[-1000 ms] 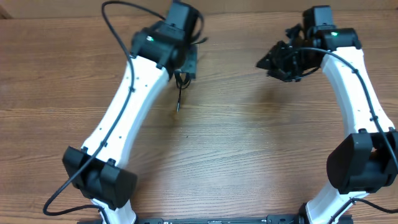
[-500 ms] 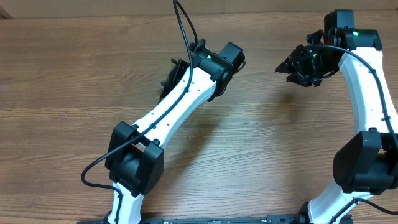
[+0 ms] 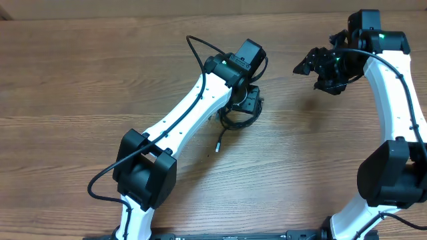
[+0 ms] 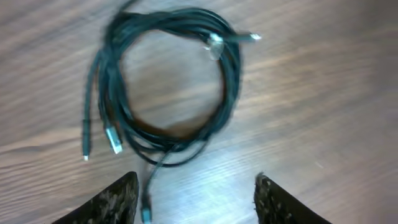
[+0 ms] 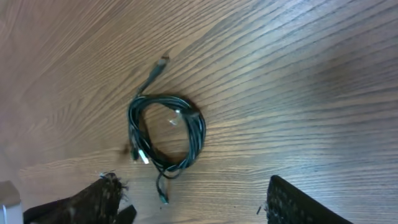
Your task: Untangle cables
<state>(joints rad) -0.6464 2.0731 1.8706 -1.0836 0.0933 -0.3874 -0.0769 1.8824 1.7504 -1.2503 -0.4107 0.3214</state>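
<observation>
The cables [image 3: 235, 120] lie on the wooden table as a loose black coil, one plug end [image 3: 217, 148] trailing toward the front. My left gripper [image 3: 245, 101] hovers right over the coil. In the left wrist view the coil [image 4: 168, 81] fills the middle, with silver-tipped plugs at its left and top right. My left gripper [image 4: 196, 199] stands open, a cable tail beside its left finger [image 4: 112, 202]. The right gripper [image 3: 313, 67] is at the back right, apart from the coil. The right wrist view shows a coil [image 5: 165, 134] on the wood beyond the open right gripper [image 5: 191, 190].
The left arm [image 3: 180, 130] stretches diagonally across the table's middle, its own thick black wire [image 3: 200, 53] looping above it. The right arm [image 3: 393, 87] runs along the right side. Bare wood [image 3: 67, 100] lies to the left.
The left gripper has moved right toward the centre and opened; the cables that hung from it now lie on the table. The right gripper has opened wider.
</observation>
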